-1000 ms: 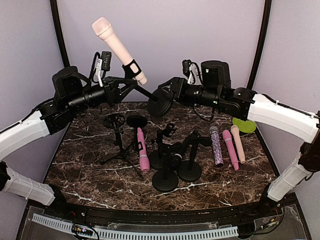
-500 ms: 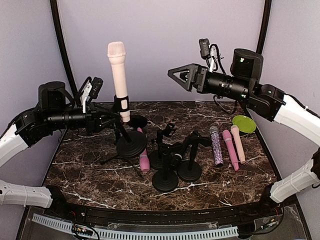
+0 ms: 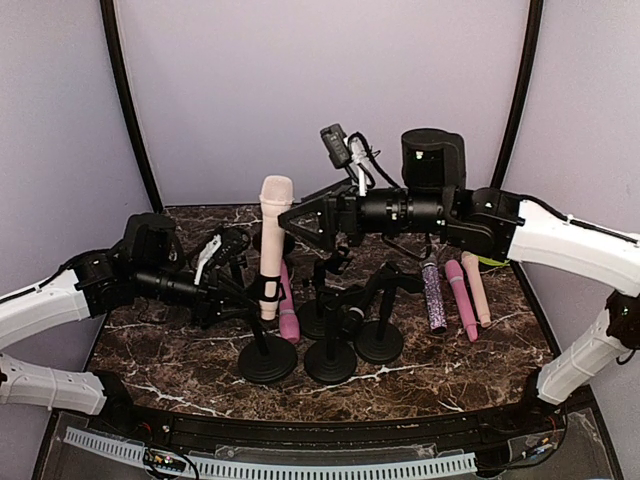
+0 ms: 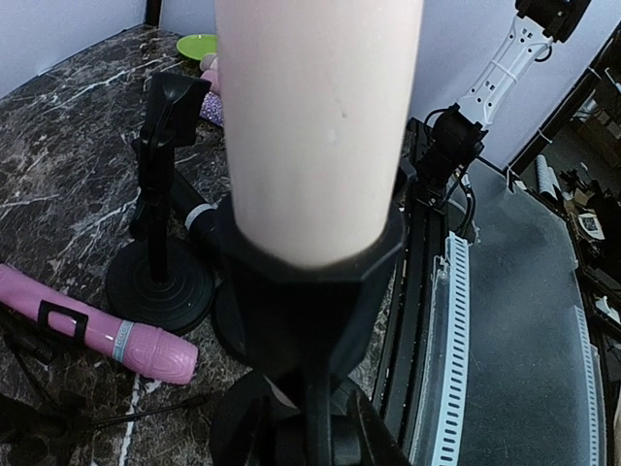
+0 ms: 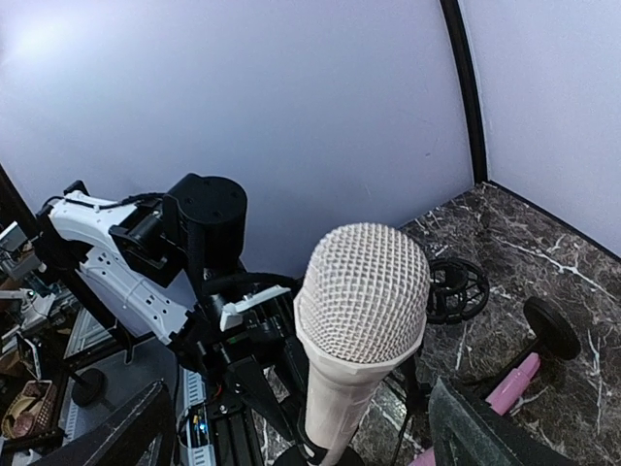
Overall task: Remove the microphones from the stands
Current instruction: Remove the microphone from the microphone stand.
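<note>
Your left hand clamped on stand stem, cream microphone upright in it. Your right hand spread wide, either side of microphone head.

Both the left arm and the right arm have white shell links, black round motor joints and black forearms. There's a small black camera on a pale bracket over the right wrist, with a thin black cable looped behind it. The right gripper is black, with triangular cut-out fingers.
</note>
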Action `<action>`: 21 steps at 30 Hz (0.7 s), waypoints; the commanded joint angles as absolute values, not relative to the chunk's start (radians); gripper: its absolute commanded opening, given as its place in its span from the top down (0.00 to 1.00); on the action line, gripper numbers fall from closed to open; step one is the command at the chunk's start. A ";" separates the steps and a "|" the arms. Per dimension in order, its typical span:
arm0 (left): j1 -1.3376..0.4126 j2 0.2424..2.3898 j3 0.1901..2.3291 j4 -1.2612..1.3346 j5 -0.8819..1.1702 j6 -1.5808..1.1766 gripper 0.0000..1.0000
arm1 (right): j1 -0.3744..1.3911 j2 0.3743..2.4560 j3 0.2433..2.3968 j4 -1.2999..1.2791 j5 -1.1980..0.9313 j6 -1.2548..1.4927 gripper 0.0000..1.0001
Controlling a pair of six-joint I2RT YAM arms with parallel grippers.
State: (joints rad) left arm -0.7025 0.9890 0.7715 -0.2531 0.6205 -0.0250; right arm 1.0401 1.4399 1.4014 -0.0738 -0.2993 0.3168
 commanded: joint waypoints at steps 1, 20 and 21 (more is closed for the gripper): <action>-0.702 1.002 0.773 -0.062 0.737 0.027 1.00 | 1.085 1.485 1.421 -0.080 -0.195 0.263 0.09; -0.708 1.069 0.737 -0.067 0.744 0.112 1.00 | 1.135 1.583 1.440 0.080 0.011 0.355 0.51; -0.708 1.070 0.737 -0.069 0.739 0.116 1.00 | 1.134 1.585 1.440 0.082 0.008 0.357 0.56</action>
